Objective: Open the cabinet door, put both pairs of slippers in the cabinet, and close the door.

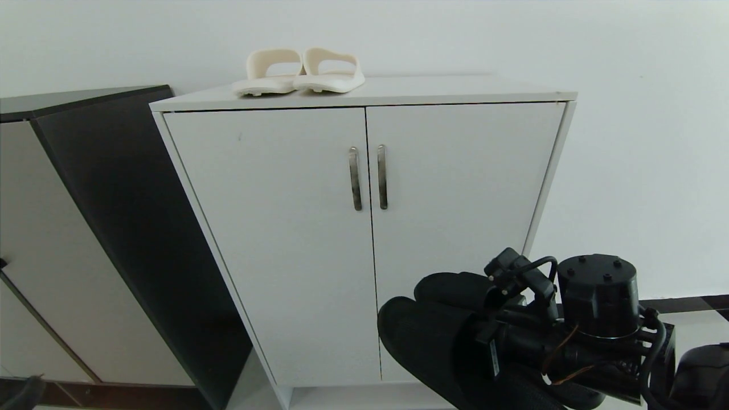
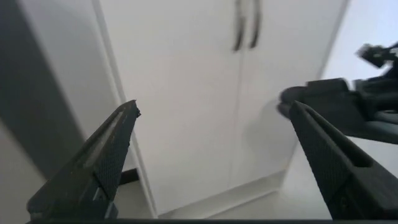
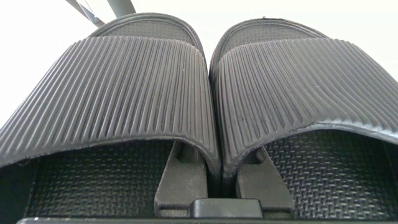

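We hold one pair before the closed cabinet (image 1: 273, 239)
Our right fingers (image 3: 180, 180) clamp the black slippers (image 1: 433, 336) by their straps; left fingers (image 2: 112, 149) gape, free for a handle (image 1: 355, 178); cream slippers (image 1: 299, 71) sit on top.

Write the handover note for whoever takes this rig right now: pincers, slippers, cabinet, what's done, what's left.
Left pincer: open, empty, low in front of the cabinet.
Right pincer: shut on the black slippers, held as a pair low before the cabinet's right side.
White slippers: side by side on the cabinet's top, toward its left end.
Doors: both shut, handles at the middle seam.
Done: black pair picked up.
Left: open a door, put both pairs inside, close it.
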Robot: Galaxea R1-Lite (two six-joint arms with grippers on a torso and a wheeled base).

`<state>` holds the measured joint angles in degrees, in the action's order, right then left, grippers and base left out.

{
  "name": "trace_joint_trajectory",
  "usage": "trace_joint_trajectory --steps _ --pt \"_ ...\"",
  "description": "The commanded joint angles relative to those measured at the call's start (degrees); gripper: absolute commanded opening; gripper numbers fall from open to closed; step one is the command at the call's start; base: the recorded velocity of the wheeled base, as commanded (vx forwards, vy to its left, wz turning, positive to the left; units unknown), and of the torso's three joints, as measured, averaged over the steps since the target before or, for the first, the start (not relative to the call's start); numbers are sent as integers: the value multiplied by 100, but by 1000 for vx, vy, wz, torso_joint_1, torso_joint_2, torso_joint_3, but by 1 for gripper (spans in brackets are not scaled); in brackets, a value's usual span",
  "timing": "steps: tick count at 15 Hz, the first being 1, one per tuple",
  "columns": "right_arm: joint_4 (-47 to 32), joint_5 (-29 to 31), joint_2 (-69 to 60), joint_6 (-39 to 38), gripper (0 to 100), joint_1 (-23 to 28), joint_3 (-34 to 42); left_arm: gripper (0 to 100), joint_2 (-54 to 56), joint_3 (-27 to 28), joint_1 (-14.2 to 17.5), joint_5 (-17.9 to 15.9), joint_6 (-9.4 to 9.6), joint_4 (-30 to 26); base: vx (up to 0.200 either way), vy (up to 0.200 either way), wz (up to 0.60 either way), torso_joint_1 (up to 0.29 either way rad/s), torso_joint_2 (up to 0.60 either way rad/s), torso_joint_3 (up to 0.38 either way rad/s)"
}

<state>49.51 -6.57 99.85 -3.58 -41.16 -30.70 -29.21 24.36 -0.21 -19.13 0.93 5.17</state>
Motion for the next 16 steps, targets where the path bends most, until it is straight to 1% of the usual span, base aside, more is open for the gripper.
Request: trace_joint_trajectory --steps 1,3,4,5,6,7,8,9,12,14,15,16 --pt "6 7 34 -2 0 -24 -24 100 -1641 254 -120 -504 197 687 0 0 0 0 0 0" --pt "-2 15 34 -2 0 -33 -42 100 -2300 263 -630 -425 224 1320 0 0 0 0 0 0" --pt "-2 15 34 -2 0 -50 -51 100 -2528 271 -867 -276 224 1584 0 0 0 0 0 0" --pt "-2 15 34 -2 0 -59 -77 100 -2950 333 -1421 199 224 2041 0 0 0 0 0 0" --pt "6 15 34 -2 0 -59 -68 100 -3249 377 -1799 533 215 2340 0 0 0 0 0 0" --pt "-2 15 34 -2 0 -59 -68 100 -3513 447 -2106 744 206 2612 0 0 0 0 0 0" --pt "-2 15 34 -2 0 -59 -59 100 -3715 561 -2370 867 197 2761 0 0 0 0 0 0" --pt "-2 15 34 -2 0 -68 -59 100 -3917 799 -2625 972 197 2770 0 0 0 0 0 0" --pt "-2 15 34 7 0 -86 -59 100 -4480 1511 -3020 999 197 2761 0 0 0 0 0 0" --pt "-2 24 61 7 0 -86 -42 100 -4805 1880 -3222 937 197 2753 0 0 0 0 0 0" --pt "-2 24 69 7 0 -86 -42 100 -4919 2038 -3302 920 171 2753 0 0 0 0 0 0" --pt "-2 24 69 7 0 -86 -33 100 -5086 2328 -3460 796 48 2674 0 0 0 0 0 0"
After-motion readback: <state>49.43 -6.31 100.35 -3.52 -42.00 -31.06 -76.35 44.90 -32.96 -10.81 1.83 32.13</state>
